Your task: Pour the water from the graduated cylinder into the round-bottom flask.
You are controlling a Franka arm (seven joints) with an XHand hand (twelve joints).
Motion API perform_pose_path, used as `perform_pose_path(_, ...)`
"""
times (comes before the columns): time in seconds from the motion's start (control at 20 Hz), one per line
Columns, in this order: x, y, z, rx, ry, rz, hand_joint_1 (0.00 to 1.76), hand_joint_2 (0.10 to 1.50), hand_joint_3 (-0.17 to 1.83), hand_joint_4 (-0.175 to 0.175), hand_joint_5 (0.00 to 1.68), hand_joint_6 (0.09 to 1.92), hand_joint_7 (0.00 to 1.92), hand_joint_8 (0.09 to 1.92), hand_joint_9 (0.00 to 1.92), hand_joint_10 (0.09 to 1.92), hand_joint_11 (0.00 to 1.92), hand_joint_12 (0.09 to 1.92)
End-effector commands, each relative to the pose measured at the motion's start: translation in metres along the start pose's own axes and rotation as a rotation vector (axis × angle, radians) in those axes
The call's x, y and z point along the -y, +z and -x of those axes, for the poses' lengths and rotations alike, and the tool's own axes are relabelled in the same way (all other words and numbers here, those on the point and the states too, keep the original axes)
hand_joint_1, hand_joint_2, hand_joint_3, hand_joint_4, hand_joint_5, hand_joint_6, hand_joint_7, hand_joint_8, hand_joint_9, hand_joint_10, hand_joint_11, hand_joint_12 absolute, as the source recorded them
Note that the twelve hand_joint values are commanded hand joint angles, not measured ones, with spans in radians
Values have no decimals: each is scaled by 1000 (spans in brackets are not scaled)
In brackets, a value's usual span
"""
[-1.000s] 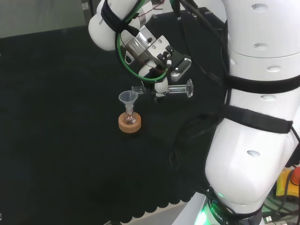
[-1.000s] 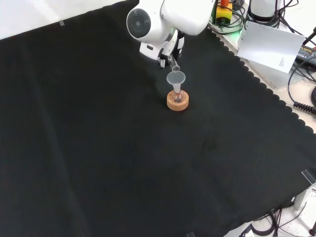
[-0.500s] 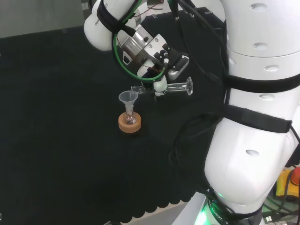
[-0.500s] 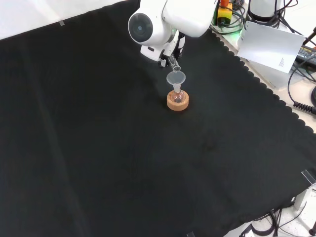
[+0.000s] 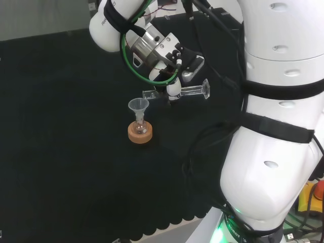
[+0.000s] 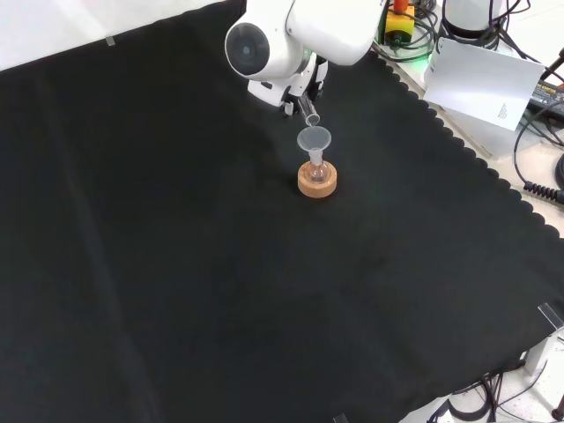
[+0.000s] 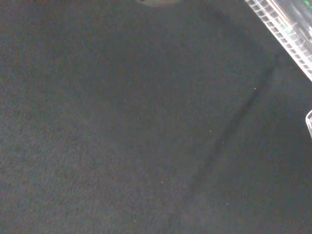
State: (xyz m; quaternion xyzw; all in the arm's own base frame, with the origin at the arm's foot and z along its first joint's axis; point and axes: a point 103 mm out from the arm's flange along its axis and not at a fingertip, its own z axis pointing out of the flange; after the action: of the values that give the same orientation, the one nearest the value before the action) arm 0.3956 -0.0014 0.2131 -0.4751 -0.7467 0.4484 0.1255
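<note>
In the head view, the black and white robot hand [image 5: 174, 63] had its fingers curled round the clear glass graduated cylinder [image 5: 177, 92], which lay almost level in the air, its foot to the right and its spout to the left, just above and right of the small clear plastic funnel [image 5: 138, 106]. That funnel sat in the neck of the small clear round-bottom flask [image 5: 139, 126], which rested on a round cork ring stand [image 5: 139, 134] on the black cloth [image 5: 61, 126]. Against the picture a second before, the cylinder had risen a little and its spout had drawn clear of the funnel's rim, so I judged the pouring to be at or near its end (whether any water was left in the cylinder could not be told).

In the front view, the cylinder's spout [image 6: 311, 118] hung just above the funnel [image 6: 314, 139], apart from it, where a second earlier it had been nearly at the rim; flask and cork ring had not shifted.

In the wrist view, the black cloth [image 7: 122, 122] lay below, with a clear ribbed edge [image 7: 280, 29] at one corner.

No brand, label or writing could be read on the ware.
</note>
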Motion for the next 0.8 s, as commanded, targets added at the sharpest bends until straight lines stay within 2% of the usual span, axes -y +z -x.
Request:
perform_pose_path(0.05,0,-2,0,11,14,-26,1151,1104,4,-147,1015,971,1318,236,1448,87,1266,739)
perform_pose_path(0.8,5,-9,-3,56,39,-60,1150,1105,5,-146,1012,976,1321,231,1448,87,1266,736)
